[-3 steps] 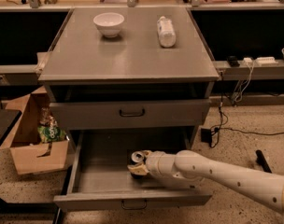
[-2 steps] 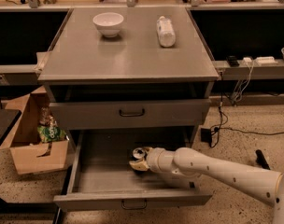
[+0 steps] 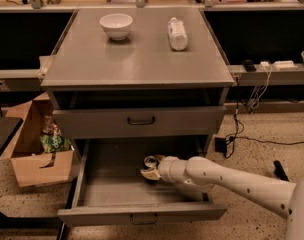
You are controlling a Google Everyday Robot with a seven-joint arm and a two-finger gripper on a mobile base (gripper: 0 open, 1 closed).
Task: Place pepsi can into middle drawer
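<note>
The middle drawer (image 3: 109, 186) stands pulled out toward the near side from the grey cabinet, its flat tray floor and low side walls in view and a small dark loop handle (image 3: 143, 218) on its near front panel. A white arm (image 3: 237, 180) comes in from the near right, crosses the drawer's right wall and ends in the pincer (image 3: 152, 169) over the middle of the tray. The pincer is opening around the pepsi can (image 3: 150, 160), which shows only its silver top and a sliver of dark body, tipped toward the left rather than upright; whether its base touches the drawer floor cannot be told. The can is therefore inside the outline of the open drawer, about midway between its left and right walls and closer to the far end than to the near panel. Just above the open drawer is a shut grey drawer front (image 3: 92, 124) with its own dark handle (image 3: 141, 120). On top, the bench (image 3: 137, 59) carries a white bowl (image 3: 116, 25) at the far left and a clear plastic bottle (image 3: 177, 33) lying on its side at the far right, the two well apart. On the floor to the left of the cabinet sits an open cardboard box (image 3: 34, 161) with a green packet (image 3: 54, 141) inside it.
</note>
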